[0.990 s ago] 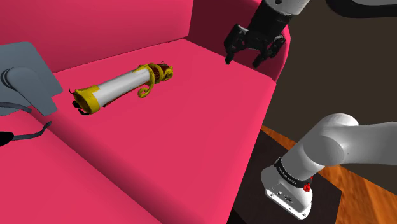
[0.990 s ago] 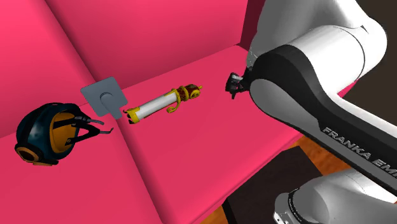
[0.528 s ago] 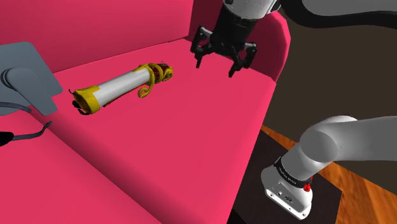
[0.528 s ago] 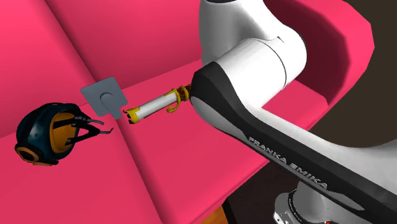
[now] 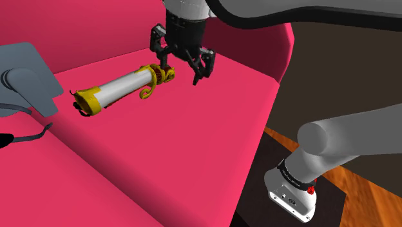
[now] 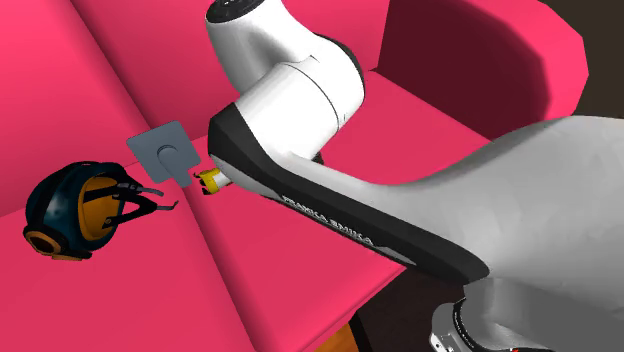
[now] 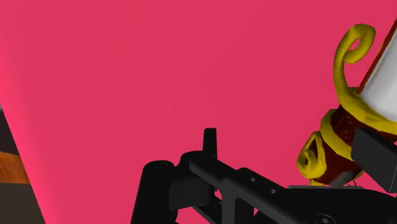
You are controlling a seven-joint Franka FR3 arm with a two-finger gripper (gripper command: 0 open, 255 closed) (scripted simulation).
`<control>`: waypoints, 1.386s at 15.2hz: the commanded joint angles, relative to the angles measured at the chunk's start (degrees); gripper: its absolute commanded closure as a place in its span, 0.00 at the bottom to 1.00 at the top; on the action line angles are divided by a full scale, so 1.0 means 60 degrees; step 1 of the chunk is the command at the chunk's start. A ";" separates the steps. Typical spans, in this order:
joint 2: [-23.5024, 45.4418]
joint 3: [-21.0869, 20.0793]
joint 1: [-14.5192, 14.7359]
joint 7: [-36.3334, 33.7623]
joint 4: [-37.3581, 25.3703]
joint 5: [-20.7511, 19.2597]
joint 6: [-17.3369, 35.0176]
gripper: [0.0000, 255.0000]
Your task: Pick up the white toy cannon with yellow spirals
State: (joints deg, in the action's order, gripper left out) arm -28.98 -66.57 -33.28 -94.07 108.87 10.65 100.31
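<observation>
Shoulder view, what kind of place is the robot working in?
Likely a living room in a home: a pink sofa serves as the work surface, a wooden floor shows beside it, and a toy cannon and a helmet lie on the seat.

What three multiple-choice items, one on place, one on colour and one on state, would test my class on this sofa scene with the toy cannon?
1. Where does the toy cannon lie?
A on the pink sofa seat
B on the floor
C on the stand

2. What colour are its spirals?
A green
B yellow
C blue

3. How do the fingers stand?
A shut on the cannon
B shut on nothing
C open

Key:
1. A, it rests on the cushion.
2. B, yellow curls wrap one end.
3. C, they stand apart above that end.
</observation>
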 commanded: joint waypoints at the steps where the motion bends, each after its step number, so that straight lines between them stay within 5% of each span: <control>1: 0.0631 -0.1699 -0.1572 -0.1198 -0.0966 -0.0324 -0.0090 0.00; 4: 0.0558 -0.4510 -0.4654 -0.2315 -0.2494 -0.0159 -0.0456 0.00; 7: -0.0668 -0.6062 -0.7230 -0.2834 -0.4325 0.0934 -0.1150 0.00; 17: -0.0880 -0.6109 -0.7003 -0.2889 -0.3397 0.1151 -0.0269 0.00; 18: -0.0891 -0.6125 -0.7036 -0.2880 -0.3419 0.1159 -0.0274 1.00; 21: -0.0894 -0.6130 -0.7043 -0.2876 -0.3419 0.1162 -0.0269 1.00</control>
State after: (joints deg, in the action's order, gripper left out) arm -34.31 -103.33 -75.50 -111.32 88.30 17.61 98.63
